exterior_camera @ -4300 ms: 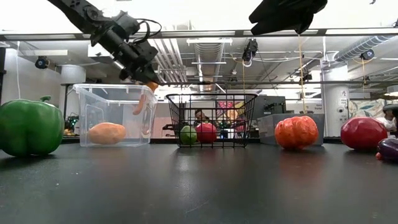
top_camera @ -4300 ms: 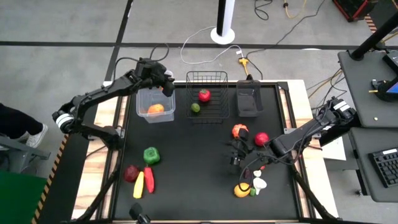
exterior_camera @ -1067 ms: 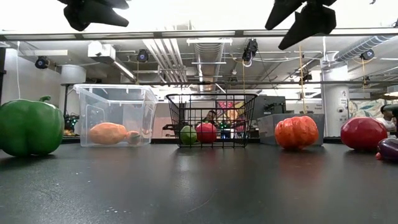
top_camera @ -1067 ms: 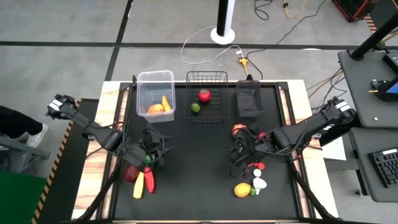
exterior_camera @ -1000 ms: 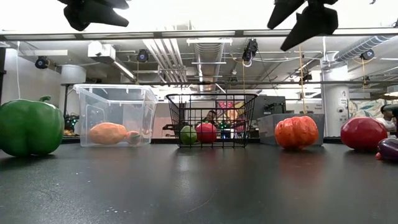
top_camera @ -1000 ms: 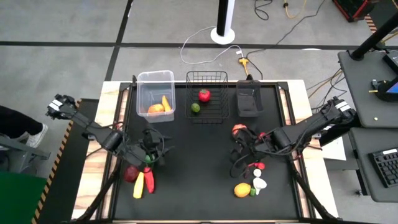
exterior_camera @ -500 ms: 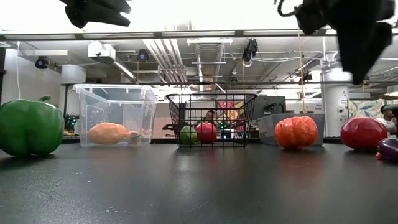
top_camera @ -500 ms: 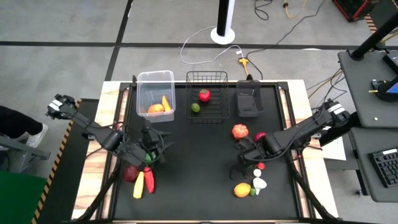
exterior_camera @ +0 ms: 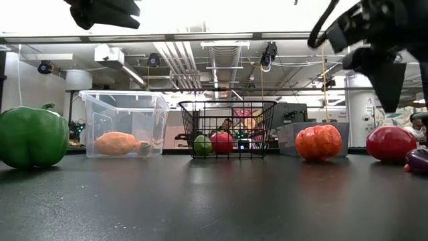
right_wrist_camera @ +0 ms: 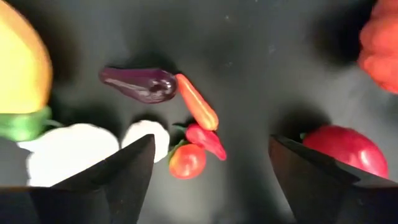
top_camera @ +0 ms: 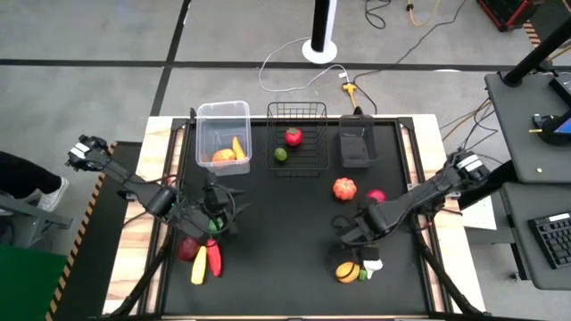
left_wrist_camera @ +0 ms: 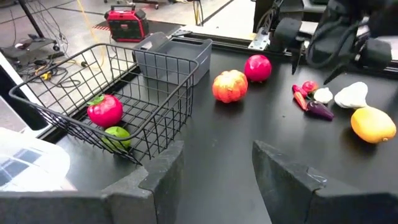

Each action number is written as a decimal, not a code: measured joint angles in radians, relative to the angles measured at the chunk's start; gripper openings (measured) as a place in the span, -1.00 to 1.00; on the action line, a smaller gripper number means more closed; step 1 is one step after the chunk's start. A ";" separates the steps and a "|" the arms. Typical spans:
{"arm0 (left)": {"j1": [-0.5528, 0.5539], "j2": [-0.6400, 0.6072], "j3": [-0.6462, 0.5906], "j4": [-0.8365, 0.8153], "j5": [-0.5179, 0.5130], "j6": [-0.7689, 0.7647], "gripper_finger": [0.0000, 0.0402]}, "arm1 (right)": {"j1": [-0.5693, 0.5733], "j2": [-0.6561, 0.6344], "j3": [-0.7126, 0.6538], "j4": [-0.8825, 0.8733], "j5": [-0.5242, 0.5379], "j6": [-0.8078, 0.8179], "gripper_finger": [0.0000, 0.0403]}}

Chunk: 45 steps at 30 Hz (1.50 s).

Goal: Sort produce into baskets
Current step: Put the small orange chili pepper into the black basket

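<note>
Red mini chili (right_wrist_camera: 205, 140) parked almost dead centre under the right gripper (right_wrist_camera: 211, 140), jaws spread wide and holding nothing. Same little heap at the near right of the table: orange carrot-ish piece (right_wrist_camera: 197, 102), tiny tomato (right_wrist_camera: 188, 160), purple eggplant (right_wrist_camera: 140, 84), white garlic (right_wrist_camera: 146, 138), all touching or just beside each other. Chili's long axis slanted across the gap between the fingers rather than square to it, so probably worth a wrist twist before closing, plus a real risk of nabbing the tomato too.

Left gripper (top_camera: 212, 218) way over at the near left above the green pepper (exterior_camera: 30, 137), fingers apart and empty, so clearly the right arm's job. Clear tub (top_camera: 223, 111), wire basket (top_camera: 297, 107) and dark bin (top_camera: 356, 138) lined up along the far edge.

Overhead: heap half hidden under the arm. Right wrist view: every piece laid out.
</note>
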 joint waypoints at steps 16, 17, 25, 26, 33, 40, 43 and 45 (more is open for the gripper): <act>0.001 0.000 0.000 0.000 0.000 0.059 -0.15 | 0.004 0.145 -0.030 0.071 0.017 -0.141 0.31; 0.001 0.000 0.000 -0.001 0.000 0.060 -0.15 | 0.004 0.145 -0.043 0.085 0.017 -0.142 0.30; 0.001 0.000 0.000 -0.001 0.000 0.060 -0.15 | 0.004 0.143 -0.128 0.155 0.014 -0.145 0.20; 0.001 0.000 0.000 -0.001 0.000 0.060 -0.15 | 0.004 0.141 -0.136 0.166 0.013 -0.144 0.17; 0.001 0.000 0.000 0.003 -0.023 0.060 -0.15 | 0.002 0.139 -0.153 0.200 0.005 -0.143 -0.05; 0.001 0.000 0.000 0.004 -0.024 0.060 -0.15 | -0.001 0.141 -0.155 0.219 -0.006 -0.139 -0.35; 0.001 0.000 0.000 0.004 -0.024 0.060 -0.15 | -0.001 0.141 -0.155 0.226 -0.006 -0.131 -0.49; 0.001 0.000 0.000 0.004 -0.024 0.060 -0.15 | -0.001 0.142 -0.155 0.230 -0.006 -0.121 -0.58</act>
